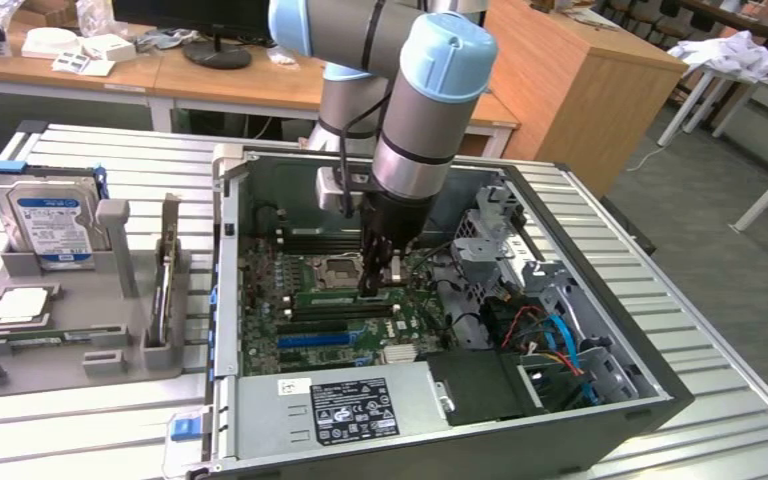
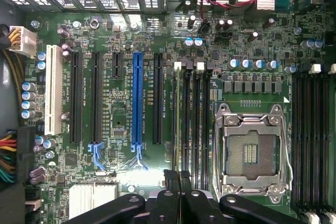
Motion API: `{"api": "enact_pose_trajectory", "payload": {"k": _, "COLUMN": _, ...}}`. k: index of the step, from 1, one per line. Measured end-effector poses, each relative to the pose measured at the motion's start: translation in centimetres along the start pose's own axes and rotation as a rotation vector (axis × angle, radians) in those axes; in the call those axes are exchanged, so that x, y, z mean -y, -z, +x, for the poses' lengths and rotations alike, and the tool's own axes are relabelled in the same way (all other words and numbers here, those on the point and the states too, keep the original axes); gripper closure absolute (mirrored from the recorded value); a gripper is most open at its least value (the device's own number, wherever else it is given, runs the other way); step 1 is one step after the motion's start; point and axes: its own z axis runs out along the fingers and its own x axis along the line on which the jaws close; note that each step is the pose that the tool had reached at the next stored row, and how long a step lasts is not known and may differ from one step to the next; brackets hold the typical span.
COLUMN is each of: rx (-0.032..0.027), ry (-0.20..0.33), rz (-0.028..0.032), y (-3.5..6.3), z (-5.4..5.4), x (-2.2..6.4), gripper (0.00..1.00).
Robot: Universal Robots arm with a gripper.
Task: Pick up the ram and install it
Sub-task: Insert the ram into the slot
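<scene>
The arm reached down into the open computer case [image 1: 624,395], which lay on its side on the slatted tabletop [image 1: 91,440]. Its pincer [image 1: 381,285] hung low over the motherboard [image 1: 291,340], just beside the bare processor socket [image 1: 344,268]. In the wrist view the pincer [image 2: 177,174] had its two dark fingers [image 2: 170,178] drawn tight together, with no gap to speak of between them. The ram [image 2: 178,119] stood on edge in the memory slot farthest from the socket [image 2: 252,153]. It ran as a thin pale-green line from a white end clip [image 2: 177,65] up to the fingertips. In the exterior view the ram [image 1: 337,297] showed as a green strip across the board, with the pincer at the end towards the exterior view's right. From where I stood I could not tell whether the closed tips were pinching the stick's top edge or only resting on it. The black slots next to it [image 2: 195,124] held nothing, and a long blue slot [image 2: 137,98] lay on the ram's other side. Outside the case, towards the exterior view's left, a blue-labelled hard drive [image 1: 48,225] stood upright in a grey holder [image 1: 77,335].
</scene>
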Motion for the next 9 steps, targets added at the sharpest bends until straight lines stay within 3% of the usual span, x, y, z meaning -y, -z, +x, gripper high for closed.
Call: {"api": "enact_pose_trajectory", "payload": {"k": 9, "rx": -0.0001, "ry": 0.000, "rz": 0.0010, "y": -0.31, "z": 0.01, "x": -0.01, "gripper": 0.89}}
